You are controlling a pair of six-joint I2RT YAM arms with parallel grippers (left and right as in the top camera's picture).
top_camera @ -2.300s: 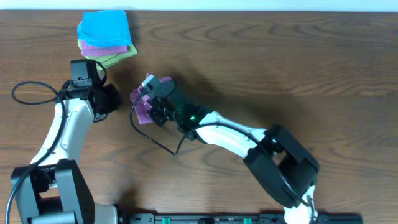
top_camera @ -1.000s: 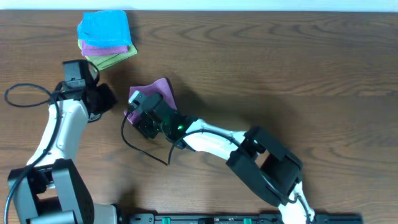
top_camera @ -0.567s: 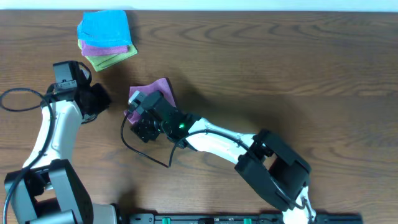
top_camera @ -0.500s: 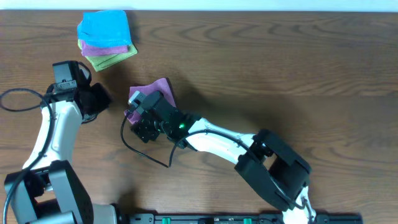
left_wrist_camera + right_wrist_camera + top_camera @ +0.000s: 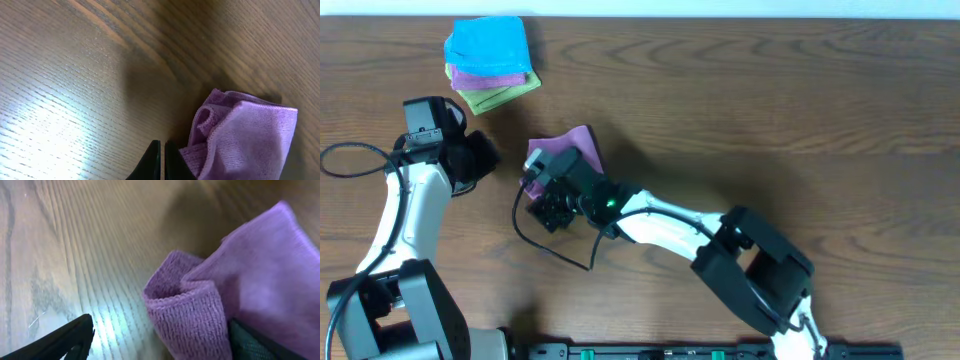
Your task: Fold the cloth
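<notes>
The cloth (image 5: pixel 574 146) is a lilac-purple bundle lying folded on the wooden table (image 5: pixel 770 120). My right gripper (image 5: pixel 552 190) sits over its near-left part and hides that part from above. In the right wrist view the right gripper (image 5: pixel 160 324) stands open and astride the cloth's (image 5: pixel 250 285) rolled edge. Bare wood shows between the left finger (image 5: pixel 65 340) and the cloth. My left gripper (image 5: pixel 492 155) is to the left of the cloth and apart from it. In the left wrist view the left gripper (image 5: pixel 161 157) is shut on nothing, with the cloth (image 5: pixel 245 135) just to its right.
A stack of folded cloths (image 5: pixel 488 52), blue on top, then purple, then green, lies at the back left. A black cable (image 5: pixel 550 240) loops on the table below the right gripper. The right arm (image 5: pixel 760 265) fills the front right.
The right gripper's jaws have opened wider over the cloth. The left arm has drawn back a little to the left. The cloth lies more spread out.
</notes>
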